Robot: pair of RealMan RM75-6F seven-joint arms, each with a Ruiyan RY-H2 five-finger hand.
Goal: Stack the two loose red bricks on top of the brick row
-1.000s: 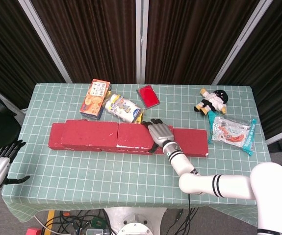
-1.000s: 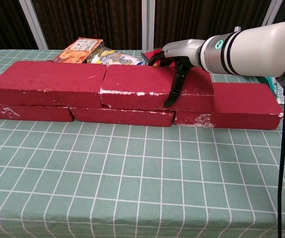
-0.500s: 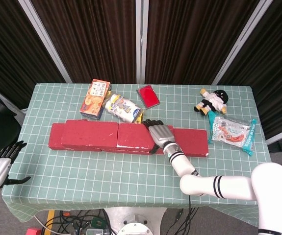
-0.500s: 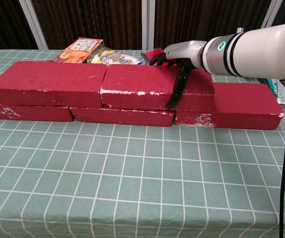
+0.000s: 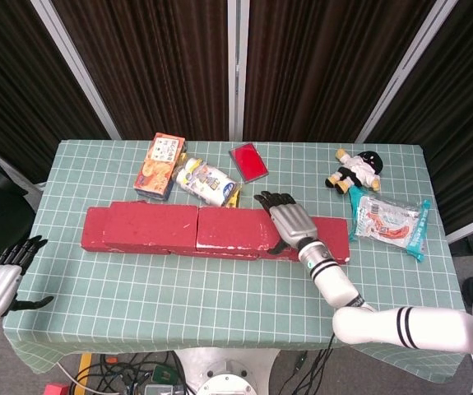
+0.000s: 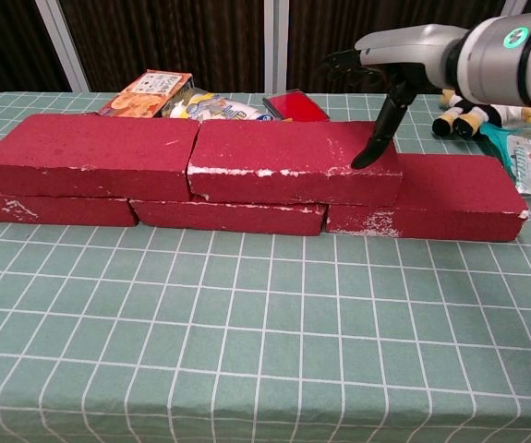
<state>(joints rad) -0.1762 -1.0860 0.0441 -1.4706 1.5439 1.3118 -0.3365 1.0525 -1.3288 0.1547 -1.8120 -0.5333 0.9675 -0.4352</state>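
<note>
A: Head view first. What moved?

B: The right hand (image 5: 289,224). Half a second ago it lay over the right end of the second top brick (image 5: 232,227), thumb down the near face. Now it has risen and shifted a little right, but still hangs over that end. Its fingers are spread and it carries nothing.

A: And the two bricks themselves?

B: Both sit on top of the row, end to end: the first top brick (image 5: 150,222) on the left, the second beside it, seemingly touching. Neither has shifted across these pictures.

A: The left hand?

B: The left hand (image 5: 2,280) hangs off the table's left edge (image 5: 51,206), fingers loosely apart, holding nothing, as before.

A: Chest view?

B: Same story, clearer. The right hand (image 6: 390,69) has risen and moved right; its thumb, earlier draped down the second top brick (image 6: 283,152) front, now points down with the tip at that brick's top right corner. Whether it touches, I cannot tell. The fingers fan out toward the back. The first top brick (image 6: 90,148) rests level, bridging the joints of the lower row (image 6: 228,214).

A: So what does it mean?

B: I judge the second brick released and the hand letting go; the stacking looks done, barring a final nudge.
</note>
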